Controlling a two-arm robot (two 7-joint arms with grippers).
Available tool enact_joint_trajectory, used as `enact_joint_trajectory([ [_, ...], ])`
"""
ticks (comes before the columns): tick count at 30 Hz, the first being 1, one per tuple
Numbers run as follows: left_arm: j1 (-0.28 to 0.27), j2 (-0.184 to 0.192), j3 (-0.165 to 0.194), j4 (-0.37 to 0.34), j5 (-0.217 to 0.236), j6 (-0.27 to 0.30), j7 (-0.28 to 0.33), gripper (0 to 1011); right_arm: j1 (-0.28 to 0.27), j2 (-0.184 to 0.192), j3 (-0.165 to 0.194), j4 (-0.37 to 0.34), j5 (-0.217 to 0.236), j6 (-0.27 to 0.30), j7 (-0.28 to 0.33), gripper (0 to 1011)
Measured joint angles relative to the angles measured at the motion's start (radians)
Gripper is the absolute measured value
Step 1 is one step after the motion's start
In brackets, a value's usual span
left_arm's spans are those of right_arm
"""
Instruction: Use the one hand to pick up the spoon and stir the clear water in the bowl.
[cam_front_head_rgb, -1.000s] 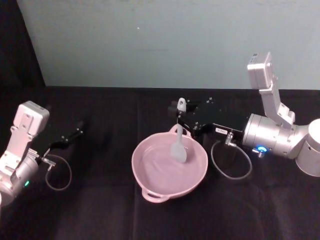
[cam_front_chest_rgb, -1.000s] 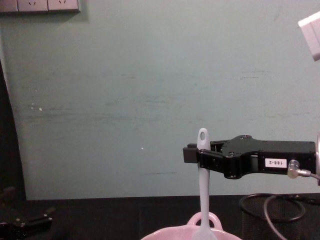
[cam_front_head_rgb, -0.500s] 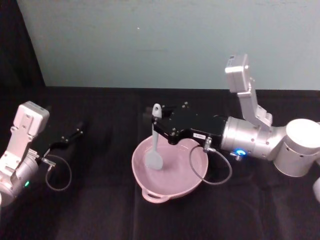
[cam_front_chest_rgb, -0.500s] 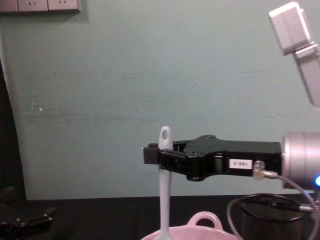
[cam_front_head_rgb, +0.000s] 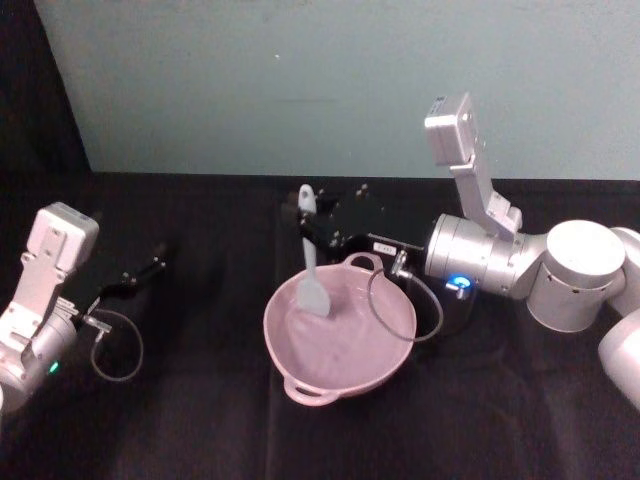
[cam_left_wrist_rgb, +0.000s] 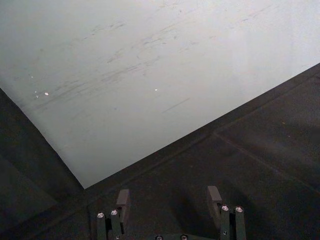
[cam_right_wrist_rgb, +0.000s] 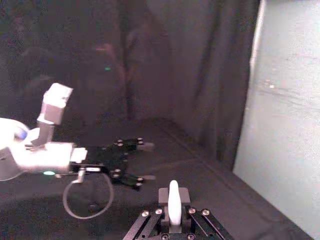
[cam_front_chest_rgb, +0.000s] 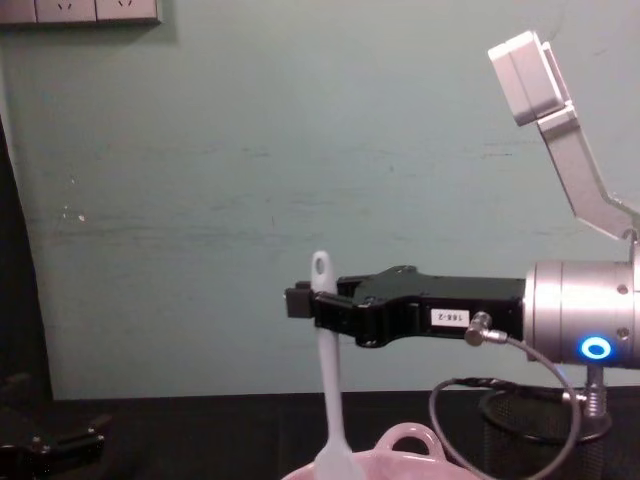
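The pale pink bowl (cam_front_head_rgb: 385, 345) sits mid-table, its loop handle (cam_front_chest_rgb: 408, 437) toward the back wall. My right gripper (cam_front_head_rgb: 310, 232) is shut on the upper handle of the white spoon (cam_front_head_rgb: 311, 278), which hangs nearly upright with its flat blade dipped into the bowl's far-left part. In the chest view the same gripper (cam_front_chest_rgb: 312, 304) reaches in from the right and the spoon (cam_front_chest_rgb: 328, 395) drops below it. The right wrist view shows the spoon's handle end (cam_right_wrist_rgb: 173, 199) pinched between the fingers. My left gripper (cam_front_head_rgb: 150, 268) rests open at the table's left, apart from the bowl; its fingers (cam_left_wrist_rgb: 215, 196) hold nothing.
A black wire-mesh cup (cam_front_chest_rgb: 540, 430) stands on the black cloth behind the right arm, right of the bowl. A grey cable loop (cam_front_head_rgb: 395, 305) from the right wrist hangs over the bowl's right rim. The teal wall closes off the table's back edge.
The right gripper has carried the spoon from the bowl's right-centre across to its left, then slightly back toward the far rim. The left arm has stayed still.
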Motion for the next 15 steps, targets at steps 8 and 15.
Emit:
enact_joint_trajectory([
  [8,0.000,0.000,0.000,0.000,0.000,0.000,0.000,1005,-0.029,0.035,0.037,-0.044,-0.013,0.031,-0.050,125],
  [15,0.000,0.000,0.000,0.000,0.000,0.000,0.000,1005,-0.096,0.094,0.078,-0.135,-0.001,0.059,-0.076,125],
])
